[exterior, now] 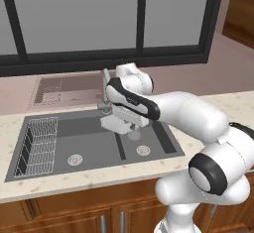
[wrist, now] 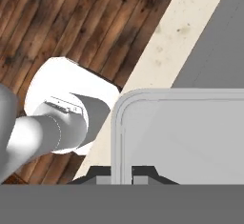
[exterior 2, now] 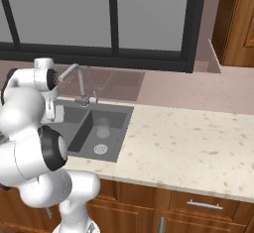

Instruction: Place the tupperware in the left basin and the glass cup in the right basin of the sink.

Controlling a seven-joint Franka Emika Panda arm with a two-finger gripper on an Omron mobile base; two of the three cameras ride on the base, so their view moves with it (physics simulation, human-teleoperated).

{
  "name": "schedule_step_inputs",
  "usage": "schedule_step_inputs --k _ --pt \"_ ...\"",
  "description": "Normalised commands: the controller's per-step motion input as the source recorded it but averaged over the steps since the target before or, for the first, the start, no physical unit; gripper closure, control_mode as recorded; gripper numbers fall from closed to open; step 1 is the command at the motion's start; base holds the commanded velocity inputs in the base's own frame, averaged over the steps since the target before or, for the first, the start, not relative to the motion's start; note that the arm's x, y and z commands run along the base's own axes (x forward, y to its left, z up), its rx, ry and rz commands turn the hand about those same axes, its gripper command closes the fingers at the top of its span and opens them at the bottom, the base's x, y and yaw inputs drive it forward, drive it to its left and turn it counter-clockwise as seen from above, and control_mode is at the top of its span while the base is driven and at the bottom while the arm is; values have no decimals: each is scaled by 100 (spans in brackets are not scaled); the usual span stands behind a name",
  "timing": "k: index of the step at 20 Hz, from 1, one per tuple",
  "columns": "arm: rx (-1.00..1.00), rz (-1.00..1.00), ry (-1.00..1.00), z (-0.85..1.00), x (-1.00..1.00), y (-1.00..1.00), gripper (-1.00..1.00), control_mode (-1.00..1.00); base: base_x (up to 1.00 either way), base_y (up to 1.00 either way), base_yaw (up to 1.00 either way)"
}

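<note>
- Well, starting at 9 o'clock in the left base view: the silver wire rack (exterior: pixel 37 145) lies along the far-left side of the left basin (exterior: pixel 84 138). Nothing else lies on that basin's floor but its round drain (exterior: pixel 75 159), near 6 o'clock.
- Moving right, the tupperware (exterior: pixel 116 123) hangs at about the 2 o'clock corner of the left basin, close to the divider (exterior: pixel 119 145). I cannot tell whether its underside touches the floor yet.
- My gripper (wrist: pixel 122 174) is pinching the tupperware's rim. In the hand view the two dark tips sit tight on either side of that whitish edge at 6 o'clock, and the rest of the box spreads out toward 3 o'clock.
- Past the divider, the glass cup (exterior: pixel 134 135) stands upright in the right basin (exterior: pixel 154 140), toward its 11 o'clock end, with the drain near 6 o'clock. The right base view shows the same tumbler on the dark floor below the faucet (exterior 2: pixel 74 76), free of my hand.
- So I judge the cup's half of the job in the sink (exterior: pixel 99 170) done.
- What's left, by my reckoning, is setting the tupperware down in the left basin, letting go of the rim, and lifting clear.
</note>
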Motion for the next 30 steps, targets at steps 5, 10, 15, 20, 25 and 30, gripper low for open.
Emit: schedule_step_inputs --k 5,10,15,20,25,30 --pt "0 19 0 -10 0 51 100 -100 0 0 0" --pt "0 17 0 -21 0 43 100 -100 0 0 0" --pt "0 12 0 -23 3 29 100 -100 0 0 0" --pt "0 1 0 -21 24 3 100 -100 0 0 0" --pt "0 0 0 -21 30 0 100 -100 0 0 0" --pt "1 0 0 -34 14 0 100 -100 0 0 0"
